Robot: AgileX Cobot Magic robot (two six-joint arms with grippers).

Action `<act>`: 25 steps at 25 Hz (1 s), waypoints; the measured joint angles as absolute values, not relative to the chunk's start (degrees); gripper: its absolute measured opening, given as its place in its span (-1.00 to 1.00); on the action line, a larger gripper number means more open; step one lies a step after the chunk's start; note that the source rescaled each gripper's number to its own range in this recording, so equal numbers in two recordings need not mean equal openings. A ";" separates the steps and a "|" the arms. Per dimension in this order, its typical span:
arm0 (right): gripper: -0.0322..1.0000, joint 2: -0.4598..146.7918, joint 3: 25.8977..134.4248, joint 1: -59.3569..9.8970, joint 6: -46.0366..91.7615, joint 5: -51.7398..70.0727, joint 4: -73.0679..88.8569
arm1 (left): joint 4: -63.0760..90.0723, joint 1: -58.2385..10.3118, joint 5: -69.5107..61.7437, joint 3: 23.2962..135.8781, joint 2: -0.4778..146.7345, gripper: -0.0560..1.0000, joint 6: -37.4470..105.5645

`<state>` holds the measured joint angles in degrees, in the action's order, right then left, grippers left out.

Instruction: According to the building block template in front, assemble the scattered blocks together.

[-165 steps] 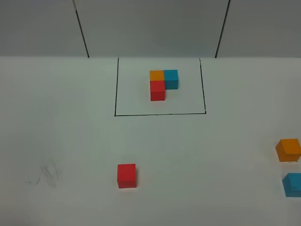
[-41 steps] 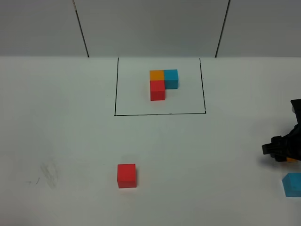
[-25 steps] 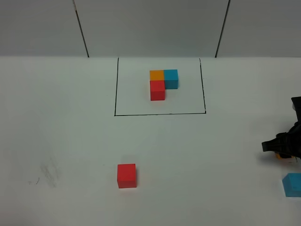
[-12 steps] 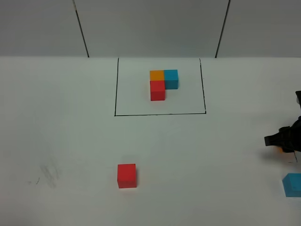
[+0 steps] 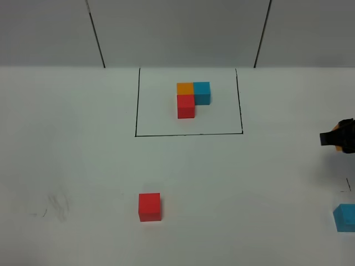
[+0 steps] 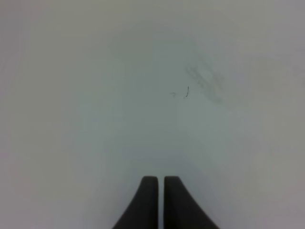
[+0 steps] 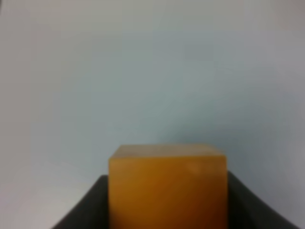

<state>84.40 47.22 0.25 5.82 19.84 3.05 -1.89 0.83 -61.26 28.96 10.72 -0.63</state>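
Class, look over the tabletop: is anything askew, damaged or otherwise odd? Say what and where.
Only a faint grey smudge with small pen marks, near left, and more pen marks at right, just behind the blue cube, on the white table, marring its surface. The building block template and loose red cube sit square.

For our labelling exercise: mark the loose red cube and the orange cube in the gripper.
loose red cube [image 5: 149, 203]: high camera view, its top face.
orange cube [image 7: 167, 191]: right wrist view, the face toward the camera.

A small matte orange cube [image 7: 167, 188] sits upright, clamped between the right claw's [image 5: 333, 138] jaws. A matching cyan-blue cube [image 5: 345, 217] lies near, camera-side of the claw. A red cube [image 5: 149, 206] rests well left. The black-framed L-shaped three-cube template [image 5: 191, 98] stands farther back-left.
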 joint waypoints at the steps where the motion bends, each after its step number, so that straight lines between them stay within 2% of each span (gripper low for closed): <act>1: 0.04 83.12 47.64 -0.24 5.82 20.77 3.11 | -1.89 0.83 -61.26 28.96 10.72 -0.89 -0.63; 12: 0.04 69.74 49.11 -7.60 3.77 27.39 3.68 | -1.89 0.83 -61.26 28.96 10.72 -0.89 -0.63; 25: 0.04 68.32 49.11 -15.32 3.87 27.65 5.46 | -1.89 0.83 -61.26 28.96 10.72 -0.89 -0.68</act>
<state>68.32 49.11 -15.32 3.87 27.65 5.46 -1.89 0.83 -61.26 28.96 10.72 -0.68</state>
